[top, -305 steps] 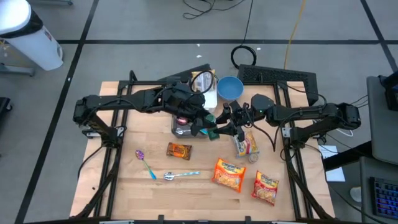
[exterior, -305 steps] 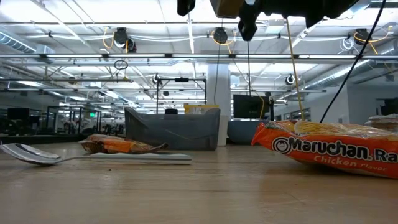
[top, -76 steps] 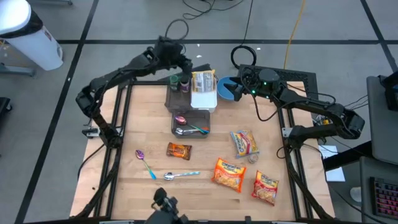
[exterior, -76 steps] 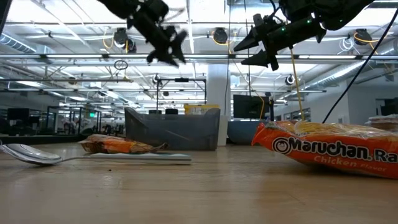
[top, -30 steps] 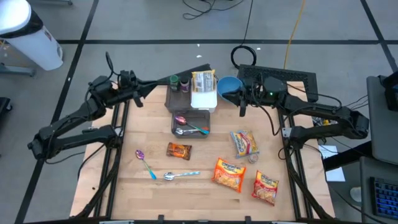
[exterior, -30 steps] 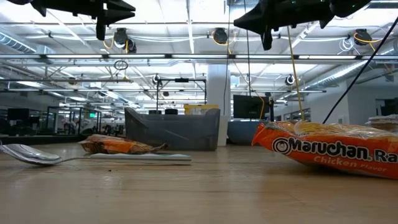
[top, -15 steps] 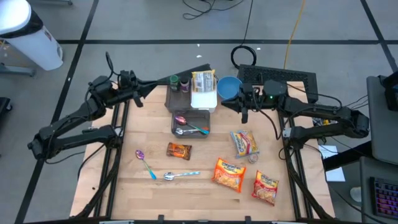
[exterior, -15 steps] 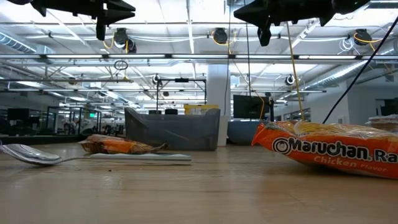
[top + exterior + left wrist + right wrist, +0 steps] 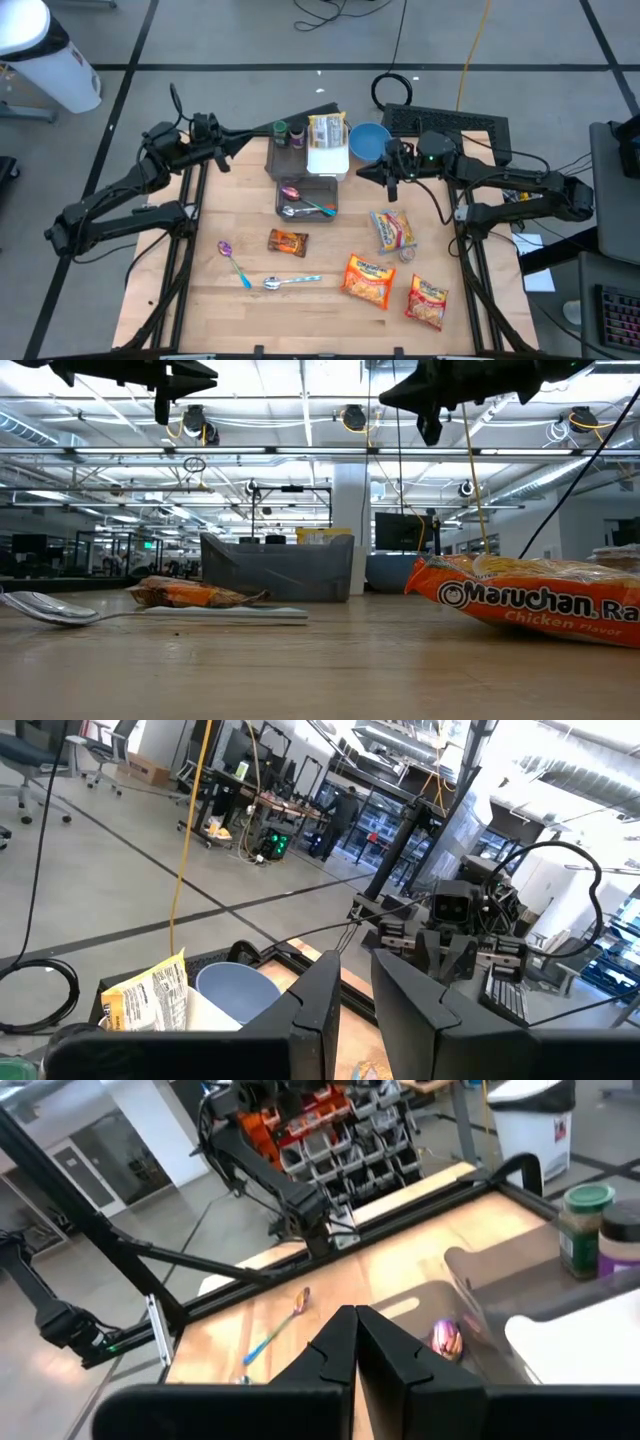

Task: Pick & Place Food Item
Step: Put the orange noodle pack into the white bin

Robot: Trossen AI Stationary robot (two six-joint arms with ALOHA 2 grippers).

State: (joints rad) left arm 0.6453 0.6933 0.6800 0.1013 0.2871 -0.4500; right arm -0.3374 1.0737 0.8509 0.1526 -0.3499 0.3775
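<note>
Wooden table point(image 9: 200, 300) held all the food, and nothing was in the grippers. Going by the grey tray point(image 9: 308, 198) near the middle of the table: an orange Maruchan ramen pack point(image 9: 368, 278) lay well apart from it toward the front edge, and a second ramen pack point(image 9: 427, 301) lay just beside that one, farther from the tray. A clear snack bag point(image 9: 393, 230) lay near the tray on the right arm's side. A small brown snack packet point(image 9: 288, 242) lay just in front of the tray.

These packs were probably light and crinkly. The noodles inside would likely crack if squeezed hard, and the shiny wrap could slip. A good place to hold would probably be across the short middle of a pack, or on a flat sealed end.

Both arms were up in the air, not touching anything. The right gripper point(image 9: 390, 172) hung just past the tray's right back corner, near the blue bowl point(image 9: 369, 141), with its fingers pressed together and empty. The left gripper point(image 9: 222, 150) waited well apart from the tray, over the table's left back corner, with only a narrow gap between its fingers point(image 9: 318, 1005), and it was empty too.
</note>
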